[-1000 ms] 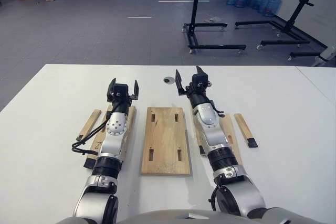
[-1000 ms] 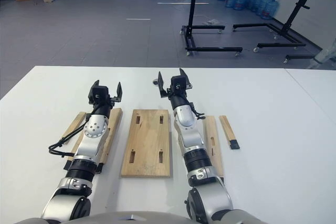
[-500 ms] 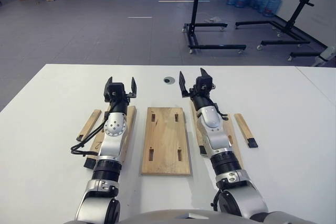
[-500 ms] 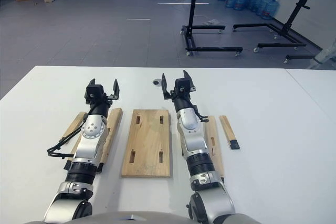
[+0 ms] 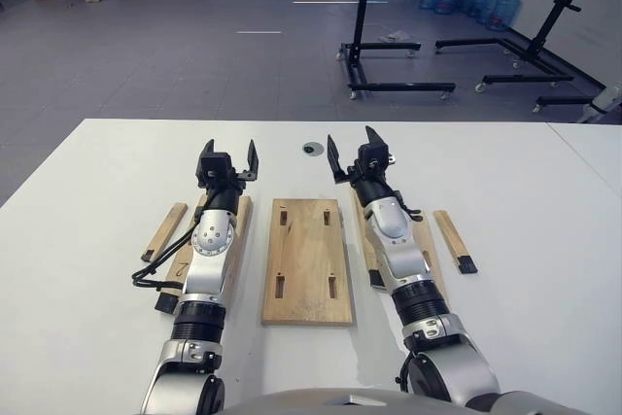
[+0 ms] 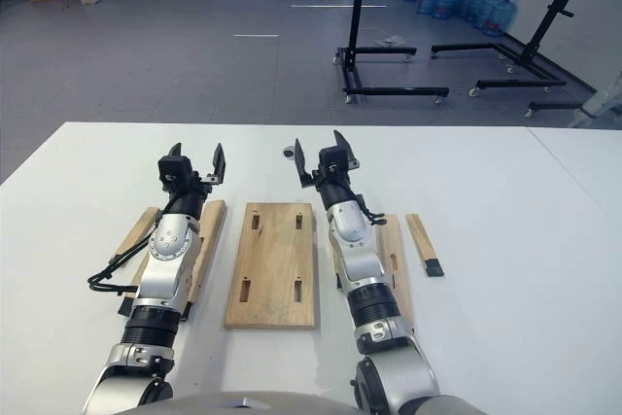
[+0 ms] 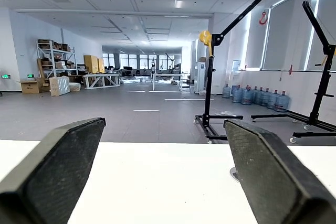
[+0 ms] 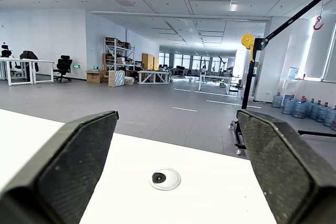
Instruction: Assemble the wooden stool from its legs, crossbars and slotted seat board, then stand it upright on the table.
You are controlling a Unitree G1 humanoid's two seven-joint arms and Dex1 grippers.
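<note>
Your seat board [image 5: 307, 259] lies flat mid-table [image 5: 87, 201] btw both arms, four slots up, pale wood, so parts look laid out for pickup, nothing joined yet. Left strips [image 5: 166, 230] and right strips [image 5: 454, 240] flank it. Left gripper [image 5: 229, 153] and right gripper [image 5: 351, 143] sit past its far end, fingers spread, holding nothing

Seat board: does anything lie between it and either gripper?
Nothing visible does. The slotted seat board lies flat between the arms. The left gripper and right gripper, both open, are just past its far corners, with only bare table between.
</note>
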